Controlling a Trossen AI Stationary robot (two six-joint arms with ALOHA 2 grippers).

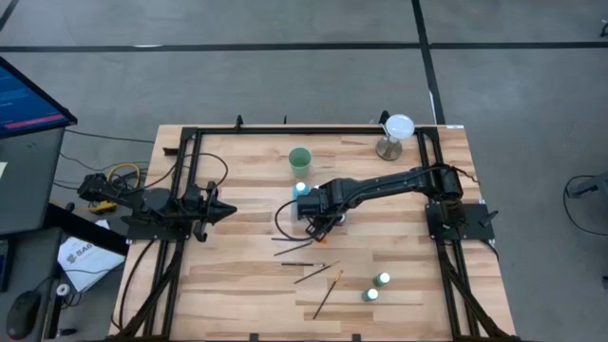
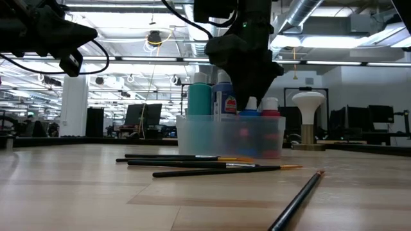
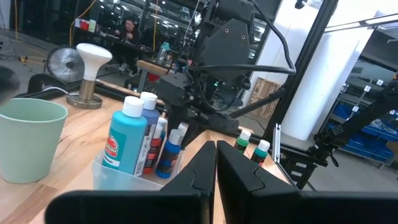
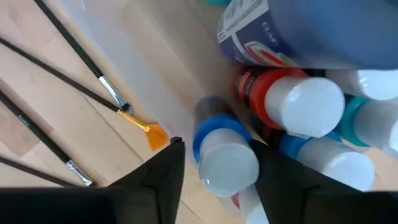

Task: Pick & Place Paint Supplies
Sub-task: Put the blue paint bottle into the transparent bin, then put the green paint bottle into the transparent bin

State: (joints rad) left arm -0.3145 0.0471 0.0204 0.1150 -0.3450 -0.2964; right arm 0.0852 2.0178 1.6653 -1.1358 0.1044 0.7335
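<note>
A clear plastic tray at mid-table holds several white-capped paint bottles, teal, blue and red. My right gripper points down into the tray, open, with its fingers on either side of a small blue bottle standing there. Two green bottles stand toward the near right of the table. Several thin paintbrushes lie flat on the wood, on the near side of the tray. My left gripper waits, shut, at the table's left. My right gripper comes from above, its fingers straddling the small blue bottle's white cap. A gap shows beside one finger; whether the other touches the cap I cannot tell. The bottle stands upright in the tray among the others.
A pale green cup stands just beyond the tray. A white mushroom-shaped lamp sits at the far right corner. Black frame rails run along the far, left and right edges. Bare wood lies near left.
</note>
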